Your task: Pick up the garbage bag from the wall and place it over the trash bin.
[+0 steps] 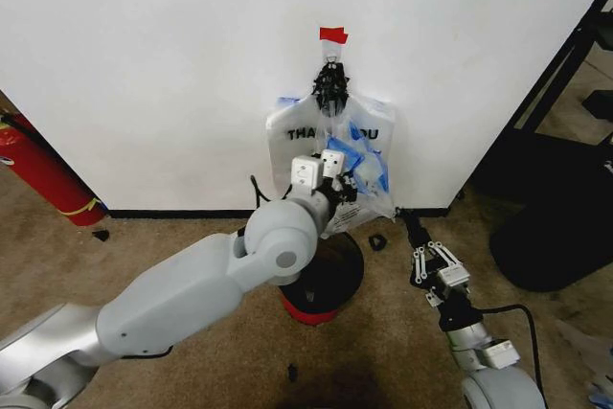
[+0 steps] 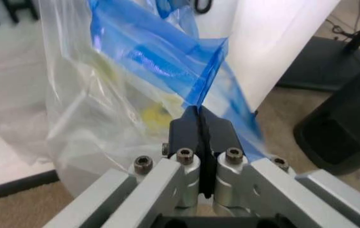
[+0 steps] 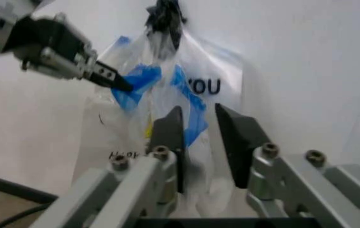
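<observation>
While garbage bag (image 1: 369, 155) hangs on wall (image 1: 172, 74) below red tape piece (image 1: 333, 35), left pincer (image 2: 200, 124) clamps tight on bag's blue handle loop (image 2: 167, 57) (fingers pressed together, plastic caught between). Trash bin (image 1: 330, 280) stands on carpet at wall's foot, directly under bag. Right pincer (image 1: 414, 229) low beside bin, jaws narrowly apart, holding nothing, pointed toward bag.

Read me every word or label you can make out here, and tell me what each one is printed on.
"THA": on the garbage bag, head view; the rest is hidden behind the left claw.
"OU": same bag, its right side, head view.
"YOU": same bag, right wrist view.
Small dark print low on the bag: too blurred to read.
</observation>
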Robot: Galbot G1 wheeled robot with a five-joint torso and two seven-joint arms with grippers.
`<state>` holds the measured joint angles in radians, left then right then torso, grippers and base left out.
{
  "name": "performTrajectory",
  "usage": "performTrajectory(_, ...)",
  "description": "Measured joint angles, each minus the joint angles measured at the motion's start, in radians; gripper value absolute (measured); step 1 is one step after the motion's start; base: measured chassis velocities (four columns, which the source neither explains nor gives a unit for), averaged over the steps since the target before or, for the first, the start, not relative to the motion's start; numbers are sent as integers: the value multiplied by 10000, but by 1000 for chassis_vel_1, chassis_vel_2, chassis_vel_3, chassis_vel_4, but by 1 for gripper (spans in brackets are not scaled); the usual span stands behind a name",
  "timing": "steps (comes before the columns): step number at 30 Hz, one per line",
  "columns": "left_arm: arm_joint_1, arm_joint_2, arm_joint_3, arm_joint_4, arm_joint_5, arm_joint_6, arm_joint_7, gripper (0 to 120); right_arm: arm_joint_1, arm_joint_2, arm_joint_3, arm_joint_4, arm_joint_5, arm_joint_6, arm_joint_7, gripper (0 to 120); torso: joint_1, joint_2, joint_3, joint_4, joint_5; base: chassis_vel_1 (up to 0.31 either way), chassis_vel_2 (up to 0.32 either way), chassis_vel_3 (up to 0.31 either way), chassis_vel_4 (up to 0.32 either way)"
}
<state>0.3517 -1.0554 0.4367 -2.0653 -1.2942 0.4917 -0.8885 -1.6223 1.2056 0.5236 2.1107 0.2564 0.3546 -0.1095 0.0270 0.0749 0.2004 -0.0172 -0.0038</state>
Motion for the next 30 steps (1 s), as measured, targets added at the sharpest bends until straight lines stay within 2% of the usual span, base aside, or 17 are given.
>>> performTrajectory(2, 206, 66, -82, 1, 87, -21, 25, 0, -233, -160, 180, 291, 774, -466, -220, 32, 0, 0, 0, -2, -3, 0, 0, 0, 0)
performTrajectory(4, 295, 104, -136, 9, 104, -33, 46, 0, -326, -239, 283, 391, 1093, -627, -366, 33, 0, 1, 0, -1, -1, 0, 0, 0, 0)
performTrajectory(8, 495, 143, -344, 169, 152, -77, 102, 0, -544, -621, 899, 564, 2528, -1123, -1175, 52, -1, 0, 0, -1, 0, 0, 0, 0, 0)
performTrajectory(10, 520, 131, -386, 219, 160, -85, 114, 0, -479, -709, 983, 555, 2900, -1230, -1239, 54, -1, 0, 0, -3, 0, 0, 0, 0, 0)
performTrajectory(13, 564, 120, -464, 328, 170, -101, 150, 0, -50, -1030, 1188, 214, 3978, -1583, -1495, 68, -1, 0, 0, -1, 0, 0, 0, 0, 0)
performTrajectory(16, 575, 177, -483, 377, 178, -105, 209, 0, 633, -1539, 1331, -354, 5267, -2120, -2335, 81, -1, 0, 0, -2, 1, 0, 0, 0, 0)
performTrajectory(18, 575, 195, -482, 387, 183, -105, 224, 0, 859, -1673, 1328, -536, 5658, -2271, -2609, 83, -1, 0, 0, 0, 1, 0, 0, 0, 0)
performTrajectory(22, 555, 329, -511, 397, 186, -110, 286, 0, 2407, -2248, 812, -1981, 6885, -2724, -3924, 98, 0, 1, 1, 1, 2, 0, 0, 0, 0)
performTrajectory(25, 545, 379, -511, 393, 185, -113, 315, 0, 3273, -2413, 395, -2797, 7050, -2770, -4413, 100, 0, 0, 1, 0, 2, 0, 0, 0, 0)
performTrajectory(30, 560, 366, -507, 402, 179, -133, 331, 0, 5763, -2452, -1183, -5045, 7366, -2814, -5227, 100, 2, 0, 2, -1, -3, 0, 0, 0, 0)
